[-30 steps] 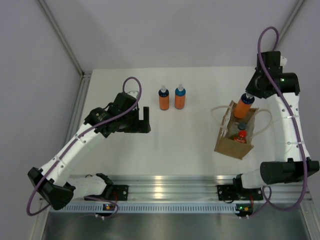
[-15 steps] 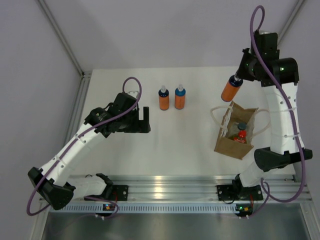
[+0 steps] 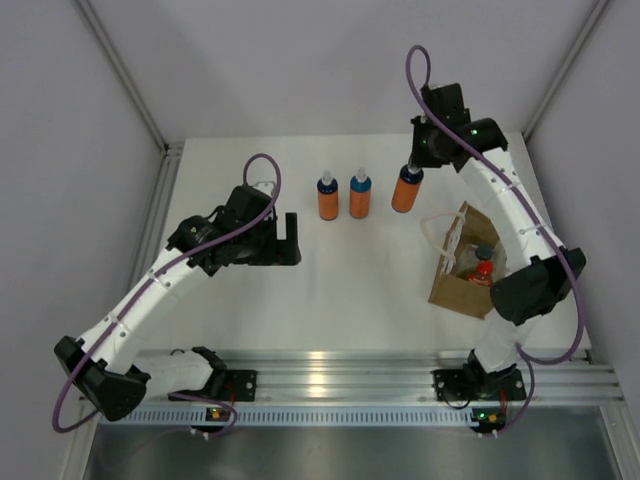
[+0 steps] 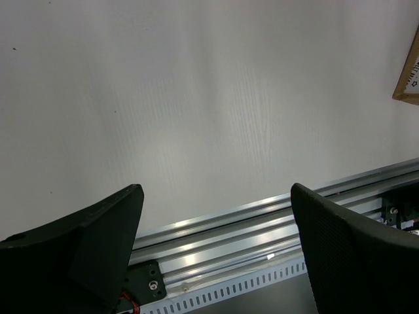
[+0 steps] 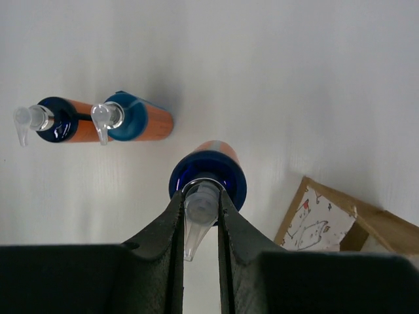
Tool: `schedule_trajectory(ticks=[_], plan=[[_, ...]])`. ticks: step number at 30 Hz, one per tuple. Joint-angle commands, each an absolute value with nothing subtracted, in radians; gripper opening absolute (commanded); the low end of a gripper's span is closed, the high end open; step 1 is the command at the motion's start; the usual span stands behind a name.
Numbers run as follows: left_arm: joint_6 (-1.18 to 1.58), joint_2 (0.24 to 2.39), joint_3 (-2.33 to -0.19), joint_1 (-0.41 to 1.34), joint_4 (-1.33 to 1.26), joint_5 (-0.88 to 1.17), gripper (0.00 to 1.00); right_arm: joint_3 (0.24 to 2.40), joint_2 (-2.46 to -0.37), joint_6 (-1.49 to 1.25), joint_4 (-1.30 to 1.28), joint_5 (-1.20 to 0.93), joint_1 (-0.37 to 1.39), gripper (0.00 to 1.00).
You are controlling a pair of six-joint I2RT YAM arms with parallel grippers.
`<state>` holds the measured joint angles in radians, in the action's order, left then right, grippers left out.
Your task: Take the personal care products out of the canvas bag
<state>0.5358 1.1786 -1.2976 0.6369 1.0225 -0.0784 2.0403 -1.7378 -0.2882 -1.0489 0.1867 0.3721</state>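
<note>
Fingers (image 5: 163, 229) of the right gripper (image 5: 200, 219) pinch the pump neck of an orange bottle (image 3: 405, 192), holding it upright beside the light-blue-capped bottle (image 3: 360, 197), probably to extend that row. Left gripper (image 3: 291, 238) gapes, idle. Canvas bag (image 3: 460, 288) stands nearby, red-capped bottle (image 3: 483, 270) inside.

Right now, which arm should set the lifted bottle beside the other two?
Right: right gripper is shut on the orange bottle, near the two standing bottles; left gripper is open, empty.
</note>
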Motion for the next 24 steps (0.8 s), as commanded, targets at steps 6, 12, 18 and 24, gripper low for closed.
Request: schedule_trajectory(ticks=[6,12,18,24], plan=[[0.563,1.169,-1.344,0.64,0.989,-0.087,0.98,1.953,-1.796,-0.272,-0.739,0.176,0.417,0.0],[0.564,1.167,-1.332,0.64,0.988,-0.084,0.98,1.907,-1.862,-0.264,-0.71,0.192,0.436,0.0],[0.566,1.16,-1.324,0.64,0.988,-0.089,0.98,1.793,-1.848,-0.282,-0.649,0.219,0.457,0.15],[0.565,1.17,-1.336,0.64,0.988,-0.086,0.98,1.792,-1.83,-0.293,-0.649,0.251,0.463,0.59]])
